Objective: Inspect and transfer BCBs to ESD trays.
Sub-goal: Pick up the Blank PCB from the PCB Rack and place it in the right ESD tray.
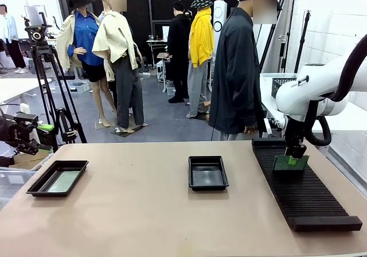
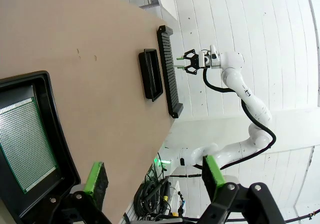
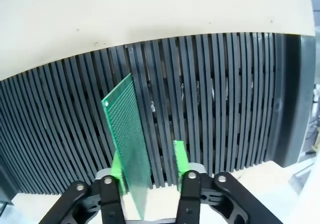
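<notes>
A green BCB (image 3: pixel 127 134) stands on edge in the slots of the long black ribbed rack (image 3: pixel 225 99). My right gripper (image 3: pixel 148 169) straddles it: one pad lies against the board, while the other pad (image 3: pixel 180 156) stands a little off it. In the front view this gripper (image 1: pixel 296 154) hangs over the BCB (image 1: pixel 290 163) at the rack's far end. Another BCB (image 2: pixel 25 139) lies flat in the left ESD tray (image 2: pixel 55 134), just beyond my open, empty left gripper (image 2: pixel 155 176). The middle ESD tray (image 1: pixel 191 174) holds nothing.
The rack (image 1: pixel 304 188) runs along the table's right side. A person (image 1: pixel 235 73) in a dark coat stands at the far edge, behind the rack. The left ESD tray (image 1: pixel 34 191) sits near the table's left edge. A tripod stands beyond the far left corner.
</notes>
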`<state>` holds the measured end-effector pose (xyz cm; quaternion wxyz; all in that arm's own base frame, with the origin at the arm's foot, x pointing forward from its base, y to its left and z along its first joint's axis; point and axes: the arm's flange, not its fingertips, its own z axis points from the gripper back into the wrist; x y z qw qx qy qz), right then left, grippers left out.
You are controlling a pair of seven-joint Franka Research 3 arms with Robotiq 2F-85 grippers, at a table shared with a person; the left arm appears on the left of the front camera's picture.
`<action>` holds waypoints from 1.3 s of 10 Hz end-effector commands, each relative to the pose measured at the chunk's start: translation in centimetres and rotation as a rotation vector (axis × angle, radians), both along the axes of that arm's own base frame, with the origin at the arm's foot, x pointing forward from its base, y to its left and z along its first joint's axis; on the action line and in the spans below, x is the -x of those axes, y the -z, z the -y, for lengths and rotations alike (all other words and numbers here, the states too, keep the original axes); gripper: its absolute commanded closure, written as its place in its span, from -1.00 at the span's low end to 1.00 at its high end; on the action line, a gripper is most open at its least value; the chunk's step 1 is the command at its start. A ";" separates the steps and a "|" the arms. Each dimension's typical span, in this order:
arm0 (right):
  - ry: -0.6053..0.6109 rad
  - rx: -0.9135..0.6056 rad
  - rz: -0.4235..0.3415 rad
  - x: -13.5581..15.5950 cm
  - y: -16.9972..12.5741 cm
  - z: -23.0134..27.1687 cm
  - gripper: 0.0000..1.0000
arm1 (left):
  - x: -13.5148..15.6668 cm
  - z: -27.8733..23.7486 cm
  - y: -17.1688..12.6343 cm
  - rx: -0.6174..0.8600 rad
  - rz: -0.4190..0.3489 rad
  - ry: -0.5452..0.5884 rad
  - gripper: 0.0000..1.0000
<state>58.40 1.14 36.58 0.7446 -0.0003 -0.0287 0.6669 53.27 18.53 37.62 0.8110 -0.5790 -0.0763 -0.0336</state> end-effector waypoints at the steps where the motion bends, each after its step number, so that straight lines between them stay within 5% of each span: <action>1: -0.026 -0.004 -0.019 -0.4 -0.3 0.5 0.64 | 0.2 0.1 -0.2 0.017 0.006 -0.011 -1.00; 3: -0.033 -0.005 -0.026 -0.4 -0.2 0.7 1.00 | 0.2 0.1 -0.2 0.017 0.006 -0.011 -1.00; 10: -0.032 -0.023 -0.055 -0.6 -0.5 1.3 1.00 | 0.2 0.1 -0.2 0.017 0.006 -0.011 -1.00; 13: 0.006 -0.095 -0.108 0.3 -3.7 1.1 1.00 | 0.2 0.1 -0.2 0.017 0.006 -0.011 -1.00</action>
